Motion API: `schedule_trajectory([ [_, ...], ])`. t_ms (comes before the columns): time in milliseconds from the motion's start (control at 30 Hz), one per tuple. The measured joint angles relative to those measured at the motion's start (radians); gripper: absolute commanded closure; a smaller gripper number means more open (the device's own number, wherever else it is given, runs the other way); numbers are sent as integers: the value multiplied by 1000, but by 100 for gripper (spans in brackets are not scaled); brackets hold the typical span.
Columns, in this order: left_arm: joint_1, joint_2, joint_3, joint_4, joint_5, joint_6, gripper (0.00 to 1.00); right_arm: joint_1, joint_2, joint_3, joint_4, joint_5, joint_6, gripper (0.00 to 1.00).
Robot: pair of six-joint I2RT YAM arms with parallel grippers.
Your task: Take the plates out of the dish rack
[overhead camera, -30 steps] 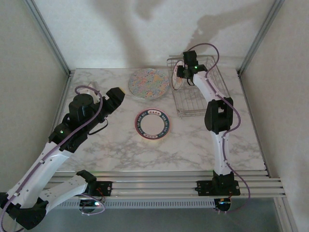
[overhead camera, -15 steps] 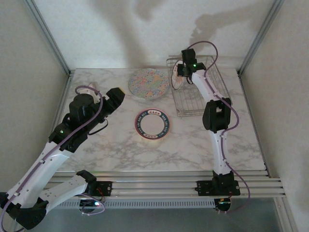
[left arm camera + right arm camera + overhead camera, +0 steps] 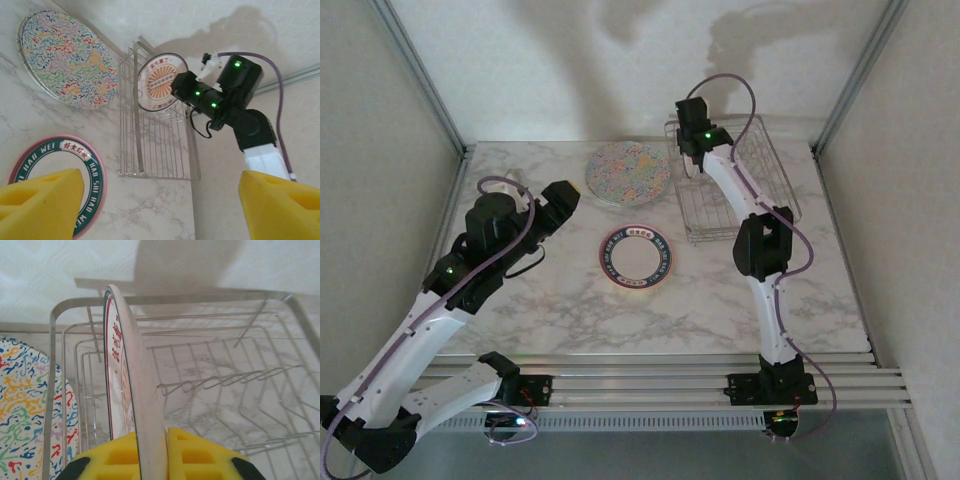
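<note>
Top external view, working left to right: my left claw (image 3: 560, 195) is hanging wide open over the marble table (image 3: 570, 320), gripping nothing. Next, the multicolour speckled plate (image 3: 628, 172) and the green-ringed plate (image 3: 635, 256) are lying flat on the marble, already unloaded. At the wire dish rack (image 3: 760, 190), my right claw (image 3: 150, 455) is pinching the rim of the orange-centred plate (image 3: 161, 82), having closed and risen slightly within the last second. That plate is standing upright at the rack's far left corner; I'm judging the lift-out is starting.

R arm (image 3: 724, 182) stretched far fwd, jaws clamped; L arm (image 3: 470, 270) bent at left, jaws wide apart
</note>
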Motion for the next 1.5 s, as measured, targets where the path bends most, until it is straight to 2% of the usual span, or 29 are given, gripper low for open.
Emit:
schedule_trajectory([
  [167, 0, 45, 2, 42, 34, -4, 19, -1, -218, -132, 35, 35, -16, 100],
  [400, -2, 184, 42, 135, 117, -4, 19, -4, -573, -314, 67, 9, 10, 100],
  [533, -16, 301, 98, 211, 176, -4, 18, -15, -754, -436, 50, -89, 72, 100],
  [700, -55, 431, 157, 298, 247, -16, 18, -53, -906, -563, -6, -291, 183, 100],
  [867, -85, 534, 188, 374, 303, -43, 17, -96, -995, -645, -60, -500, 298, 100],
  [1133, -93, 624, 193, 460, 357, -99, 17, -158, -1071, -754, -56, -743, 477, 100],
  [1333, -95, 647, 197, 503, 375, -129, 20, -176, -1073, -797, -28, -855, 576, 100],
  [1500, -94, 647, 197, 526, 378, -145, 28, -189, -1073, -817, 8, -911, 626, 100],
])
